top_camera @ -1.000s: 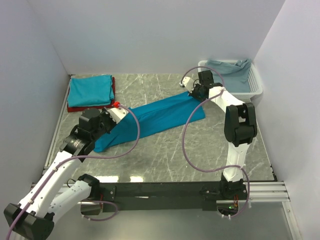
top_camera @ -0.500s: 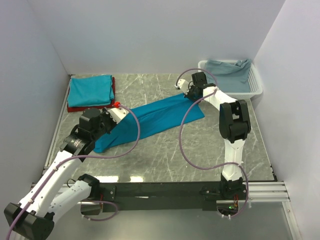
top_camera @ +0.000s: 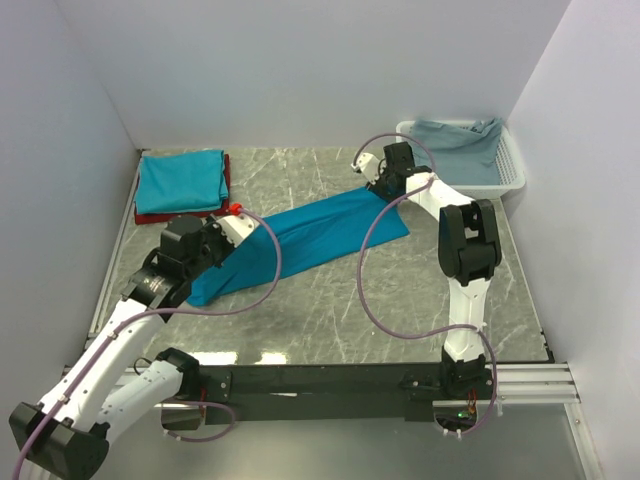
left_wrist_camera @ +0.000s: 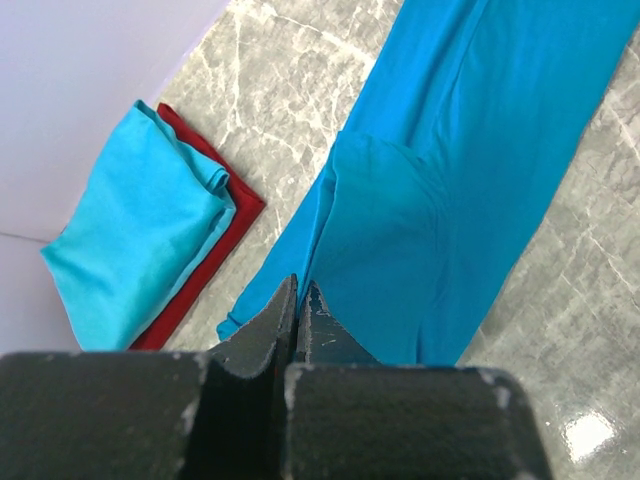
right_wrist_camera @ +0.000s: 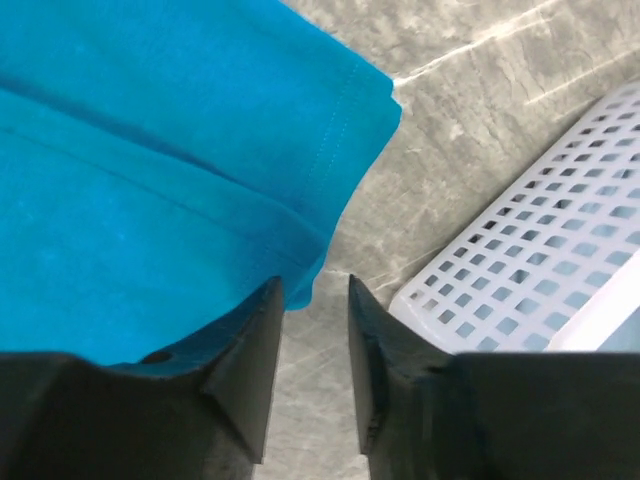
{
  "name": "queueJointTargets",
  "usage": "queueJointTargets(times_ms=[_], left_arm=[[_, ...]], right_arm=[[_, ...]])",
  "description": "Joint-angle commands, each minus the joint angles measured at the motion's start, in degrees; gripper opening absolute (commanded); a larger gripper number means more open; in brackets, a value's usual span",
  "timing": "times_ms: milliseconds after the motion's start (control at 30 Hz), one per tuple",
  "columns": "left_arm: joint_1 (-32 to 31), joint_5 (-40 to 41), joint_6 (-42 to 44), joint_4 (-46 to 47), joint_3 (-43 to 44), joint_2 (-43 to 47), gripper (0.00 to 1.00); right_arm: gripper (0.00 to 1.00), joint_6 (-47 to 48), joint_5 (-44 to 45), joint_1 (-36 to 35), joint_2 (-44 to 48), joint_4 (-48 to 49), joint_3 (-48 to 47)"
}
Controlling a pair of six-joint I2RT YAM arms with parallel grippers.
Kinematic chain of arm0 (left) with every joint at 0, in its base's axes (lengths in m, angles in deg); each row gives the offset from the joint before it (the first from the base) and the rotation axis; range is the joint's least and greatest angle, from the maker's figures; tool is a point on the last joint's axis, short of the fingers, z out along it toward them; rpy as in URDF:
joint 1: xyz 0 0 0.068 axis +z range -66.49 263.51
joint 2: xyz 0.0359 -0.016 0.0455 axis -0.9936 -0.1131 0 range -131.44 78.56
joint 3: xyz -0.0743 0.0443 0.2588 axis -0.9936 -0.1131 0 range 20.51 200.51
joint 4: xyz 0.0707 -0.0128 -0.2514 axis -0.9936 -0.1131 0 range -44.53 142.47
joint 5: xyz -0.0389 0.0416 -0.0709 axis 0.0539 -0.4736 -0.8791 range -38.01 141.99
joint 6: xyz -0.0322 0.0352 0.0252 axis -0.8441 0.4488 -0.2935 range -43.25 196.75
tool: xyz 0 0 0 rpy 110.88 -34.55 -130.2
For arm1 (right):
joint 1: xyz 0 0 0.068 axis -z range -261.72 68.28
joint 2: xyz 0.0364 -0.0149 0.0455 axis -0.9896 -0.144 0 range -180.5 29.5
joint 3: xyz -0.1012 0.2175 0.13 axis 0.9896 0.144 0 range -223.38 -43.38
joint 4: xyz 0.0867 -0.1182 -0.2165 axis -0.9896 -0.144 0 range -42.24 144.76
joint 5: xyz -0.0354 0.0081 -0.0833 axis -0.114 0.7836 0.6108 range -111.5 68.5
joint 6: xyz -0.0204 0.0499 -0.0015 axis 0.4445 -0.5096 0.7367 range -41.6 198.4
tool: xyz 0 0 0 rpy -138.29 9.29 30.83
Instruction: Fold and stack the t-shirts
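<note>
Left arm: elbow swung out to the near-left, wrist over the near-left end of the shirt (top_camera: 320,232). Left gripper (left_wrist_camera: 300,295) points forward and slightly down, jaws clenched, tips meeting right on the shirt's end edge, apparently pinching the cloth.

Right arm: upright from its base, forearm reaching to the far side. Right gripper (right_wrist_camera: 315,290) is low over the bench (top_camera: 330,310) at the shirt's far-right corner. Jaws parted, nothing between them. The corner hem lies just left of the gap, with bare bench under it.

Shirt: teal, folded lengthwise into a long strip and flat on the bench. Its long axis runs diagonally from near-left to far-right. The far-right end lies near the basket (top_camera: 508,178) without touching it. A folded flap lies on top near the left gripper.

Stack (top_camera: 180,180): folded teal shirt on a red shirt (left_wrist_camera: 215,262), in the far-left corner, apart from the strip. The red edge shows along its near and right sides.

The basket sits in the far-right corner with grey-blue cloth inside.
</note>
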Motion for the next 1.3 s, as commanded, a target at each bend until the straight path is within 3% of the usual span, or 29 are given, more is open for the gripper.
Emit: queueJointTargets(times_ms=[0, 200, 333, 533, 867, 1267], left_arm=[[0.3, -1.4, 0.1, 0.8, 2.0, -0.5, 0.00], [0.3, -1.7, 0.6, 1.2, 2.8, -1.6, 0.00], [0.3, -1.4, 1.3, 1.2, 3.4, -2.6, 0.00], [0.4, -1.4, 2.4, 1.7, 4.4, -4.5, 0.00], [1.0, -0.4, 4.3, 2.1, 6.9, -9.9, 0.00], [6.6, -0.1, -1.0, 5.3, 4.0, -15.3, 0.00]], right_arm=[[0.41, -4.0, -1.5, 0.1, 5.5, 2.7, 0.5], [0.42, -6.1, -14.8, 0.5, 11.3, -5.0, 3.1], [0.42, -7.1, -24.3, 0.6, 18.4, -4.6, 9.5], [0.42, -8.4, -32.0, 1.0, 22.0, -6.8, 9.8], [0.43, -7.4, -36.4, 2.7, 23.0, -6.7, 12.3], [0.43, -6.8, -39.7, 3.9, 23.6, -7.6, 12.7]])
